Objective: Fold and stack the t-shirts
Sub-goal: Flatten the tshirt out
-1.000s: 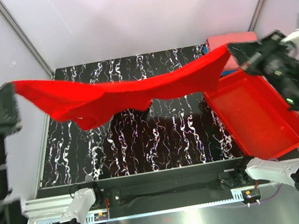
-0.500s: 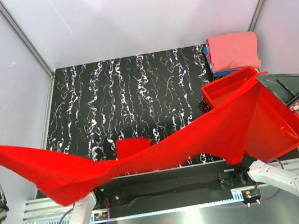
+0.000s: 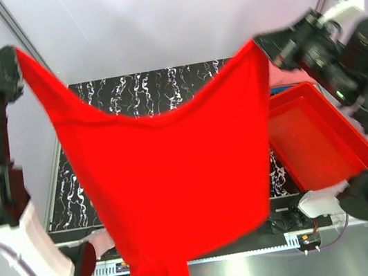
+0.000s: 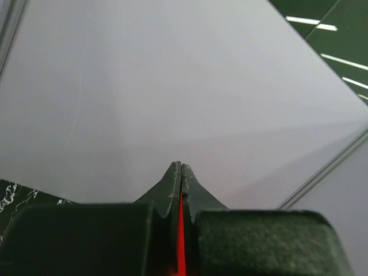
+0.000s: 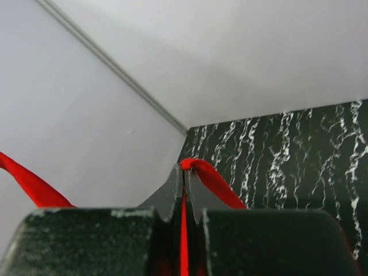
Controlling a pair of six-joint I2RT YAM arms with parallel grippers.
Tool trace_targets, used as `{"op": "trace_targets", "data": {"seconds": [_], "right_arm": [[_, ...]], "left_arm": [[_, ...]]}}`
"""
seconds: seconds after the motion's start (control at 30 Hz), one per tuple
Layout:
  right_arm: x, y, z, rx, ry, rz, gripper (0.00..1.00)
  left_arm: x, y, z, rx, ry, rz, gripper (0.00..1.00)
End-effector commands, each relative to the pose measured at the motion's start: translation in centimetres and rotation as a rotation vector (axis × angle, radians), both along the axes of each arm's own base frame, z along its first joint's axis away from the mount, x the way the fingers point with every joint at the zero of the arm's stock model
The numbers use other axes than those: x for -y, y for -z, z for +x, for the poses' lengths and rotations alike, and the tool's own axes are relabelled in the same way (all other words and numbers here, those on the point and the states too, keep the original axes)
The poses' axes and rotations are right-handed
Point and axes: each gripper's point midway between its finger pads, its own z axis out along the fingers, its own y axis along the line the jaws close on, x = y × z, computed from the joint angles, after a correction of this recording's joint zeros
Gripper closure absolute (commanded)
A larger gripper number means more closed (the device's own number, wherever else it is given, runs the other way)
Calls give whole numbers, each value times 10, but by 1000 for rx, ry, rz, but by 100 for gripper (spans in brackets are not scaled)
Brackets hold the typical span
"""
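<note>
A bright red t-shirt (image 3: pixel 177 181) hangs spread wide in the air between my two grippers, its lower end drooping past the table's near edge. At the upper left, my left gripper (image 3: pixel 16 65) is shut on one top corner. The left wrist view shows a thin red strip of cloth (image 4: pixel 181 230) pinched between its shut jaws (image 4: pixel 181 167). My right gripper (image 3: pixel 264 47) is shut on the other top corner at the upper right. In the right wrist view the red cloth (image 5: pixel 210 179) bulges out of the shut jaws (image 5: pixel 184 170).
A rigid red plastic bin (image 3: pixel 315 149) sits on the right side of the black marbled table (image 3: pixel 155 86), partly behind my right arm. Pale walls with metal posts close in the back and sides. The hanging shirt hides most of the tabletop.
Both arms have risen slightly from already high positions. The red shirt, slung between them before, now hangs down spread open.
</note>
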Motion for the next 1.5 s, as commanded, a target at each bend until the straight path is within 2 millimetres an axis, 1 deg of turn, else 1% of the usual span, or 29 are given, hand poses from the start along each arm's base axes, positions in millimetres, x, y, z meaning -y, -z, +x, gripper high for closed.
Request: {"op": "trace_targets", "data": {"seconds": [0.0, 0.1, 0.2, 0.27, 0.3, 0.37, 0.43, 0.47, 0.5, 0.53, 0.57, 0.6, 0.67, 0.7, 0.77, 0.8, 0.9, 0.97, 1.07, 1.13, 1.17, 1.23, 1.27, 1.3, 1.33, 1.37, 1.4, 1.43, 1.47], "right_arm": [[9, -29, 26, 98, 118, -50, 100], [1, -41, 36, 142, 122, -46, 100], [-1, -45, 36, 162, 111, -36, 100], [-9, -37, 36, 155, 75, -51, 100], [-4, -42, 27, 170, 68, -33, 100], [-6, -35, 22, 157, 39, -38, 100], [2, -36, 6, 167, 24, -32, 100], [4, -28, 6, 147, 32, -40, 100], [16, -31, -7, 161, 39, -22, 100], [20, -29, -12, 160, 42, -16, 100], [21, -21, -14, 140, 38, -16, 100], [32, -23, -30, 151, 37, 6, 100], [36, -16, -41, 135, 16, 32, 100], [44, -18, -57, 153, 2, 55, 100], [46, -17, -73, 154, -45, 74, 100], [53, -16, -85, 160, -55, 83, 100], [64, -22, -113, 193, -102, 139, 100], [70, -25, -121, 193, -102, 190, 100], [77, -39, -132, 230, -112, 262, 100], [74, -46, -130, 237, -118, 281, 100], [76, -54, -132, 255, -118, 290, 100], [71, -55, -112, 236, -69, 266, 100], [74, -59, -108, 240, -45, 261, 100], [65, -55, -89, 214, -17, 226, 100], [66, -53, -76, 212, 38, 194, 100], [66, -52, -66, 205, 73, 180, 100], [51, -43, -38, 162, 100, 127, 100], [59, -53, -32, 186, 155, 98, 100], [55, -53, -18, 177, 183, 64, 100]], "left_arm": [[3, -44, -11, 156, 5, 49, 100], [-2, -53, -8, 183, -28, 57, 100], [-6, -55, -13, 193, -62, 85, 100], [-13, -58, -27, 213, -112, 103, 100], [-15, -57, -30, 212, -127, 104, 100], [-21, -58, -48, 228, -171, 107, 100], [-26, -57, -60, 230, -203, 104, 100], [-28, -58, -75, 252, -216, 100, 100], [-29, -56, -79, 256, -223, 92, 100], [-30, -57, -86, 273, -230, 84, 100], [-27, -60, -112, 324, -224, 71, 100], [-27, -59, -112, 336, -218, 65, 100], [-22, -58, -128, 367, -194, 54, 100], [-18, -61, -146, 400, -177, 44, 100], [-10, -61, -163, 418, -129, 43, 100], [-5, -66, -181, 453, -111, 43, 100], [7, -70, -205, 499, -39, 37, 100], [19, -76, -219, 536, 21, 50, 100], [27, -85, -226, 571, 71, 56, 100], [27, -88, -221, 571, 70, 57, 100], [26, -87, -210, 553, 58, 70, 100], [21, -82, -186, 497, 30, 81, 100], [17, -76, -158, 440, 6, 105, 100], [14, -70, -142, 403, -10, 116, 100], [9, -65, -126, 370, -36, 125, 100], [2, -51, -96, 303, -71, 161, 100], [-4, -43, -69, 251, -98, 174, 100], [-14, -34, -45, 199, -144, 169, 100], [-20, -29, -26, 163, -173, 201, 100]]}}
